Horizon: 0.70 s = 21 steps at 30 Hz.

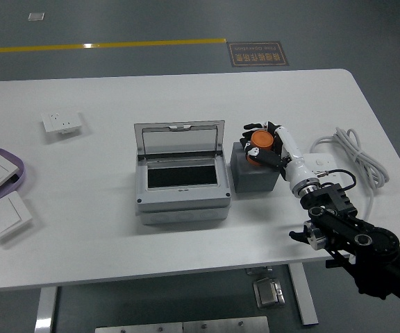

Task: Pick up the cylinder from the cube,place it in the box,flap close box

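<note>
White table (186,250), grey floor behind. Right hand (269,147) has its fingers wrapped round the orange cylinder (260,141) sitting on the grey cube (254,175). Open-lidded box (181,184) is just left of the cube, so that's the way to go.

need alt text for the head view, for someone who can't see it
The robot's right hand closes its fingers around an orange cylinder on top of a grey cube, on a white table. Just left of the cube stands a grey box with its lid raised. Wall switches lie at the table's left side and a white cable at its right.
</note>
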Tool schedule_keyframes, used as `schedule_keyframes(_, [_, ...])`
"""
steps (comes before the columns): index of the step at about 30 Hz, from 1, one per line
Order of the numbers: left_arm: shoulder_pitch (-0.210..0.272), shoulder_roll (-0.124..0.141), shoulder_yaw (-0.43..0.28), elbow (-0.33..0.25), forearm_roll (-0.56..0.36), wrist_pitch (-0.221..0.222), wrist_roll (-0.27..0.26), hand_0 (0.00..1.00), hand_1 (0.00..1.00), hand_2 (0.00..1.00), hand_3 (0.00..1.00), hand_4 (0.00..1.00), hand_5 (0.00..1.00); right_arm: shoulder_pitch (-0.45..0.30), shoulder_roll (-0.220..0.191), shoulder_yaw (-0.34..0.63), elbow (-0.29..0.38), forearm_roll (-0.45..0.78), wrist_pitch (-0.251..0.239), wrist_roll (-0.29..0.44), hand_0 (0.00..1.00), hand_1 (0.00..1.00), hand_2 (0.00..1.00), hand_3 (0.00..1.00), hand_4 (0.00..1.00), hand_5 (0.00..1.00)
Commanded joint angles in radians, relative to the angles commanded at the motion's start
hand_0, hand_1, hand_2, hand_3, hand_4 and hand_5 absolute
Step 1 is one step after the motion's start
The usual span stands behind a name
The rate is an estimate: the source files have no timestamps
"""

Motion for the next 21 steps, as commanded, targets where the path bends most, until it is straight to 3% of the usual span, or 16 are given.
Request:
schedule_keyframes(6, [0.000,0.000,0.002,0.000,-0.002,0.001,0.000,0.647,0.649,0.680,0.711,0.728,0.337,-0.001,0.002,-0.005,0.001,0.005,0.000,-0.001,0.569,0.604,0.543,0.559,0.612,0.047])
schedule_keyframes(7, [0.000,-0.001,0.002,-0.001,-0.001,0.001,0.000,0.646,0.649,0.680,0.711,0.728,0.337,-0.001,0.002,-0.005,0.002,0.007,0.000,-0.001,0.652,0.617,0.532,0.537,0.501,0.002])
schedule_keyframes(12, [-0.001,0.000,0.000,-0.002,0.000,0.001,-0.001,0.646,0.649,0.680,0.711,0.728,0.337,-0.002,0.002,-0.004,0.006,0.006,-0.006,-0.008,0.652,0.617,0.532,0.537,0.501,0.002])
schedule_keyframes(13, [-0.001,0.000,0.000,-0.002,0.001,0.002,-0.001,0.646,0.649,0.681,0.712,0.728,0.339,-0.001,0.002,-0.003,0.007,0.005,-0.008,-0.009,0.687,0.598,0.507,0.518,0.312,0.002])
schedule_keyframes(18, [-0.001,0.001,-0.005,-0.003,0.005,0.003,-0.001,0.646,0.649,0.681,0.712,0.728,0.339,0.000,0.000,-0.002,0.010,0.005,-0.016,-0.013,0.687,0.598,0.507,0.518,0.312,0.002])
schedule_keyframes(19, [-0.002,0.001,-0.005,-0.003,0.006,0.003,-0.001,0.646,0.649,0.681,0.712,0.728,0.338,0.000,0.000,-0.002,0.010,0.008,-0.018,-0.012,0.668,0.573,0.484,0.474,0.140,0.002])
schedule_keyframes(21, [-0.002,0.002,-0.006,-0.003,0.006,0.003,-0.002,0.646,0.649,0.681,0.712,0.728,0.338,0.000,0.000,-0.003,0.008,0.015,-0.020,-0.009,0.668,0.573,0.484,0.474,0.140,0.002])
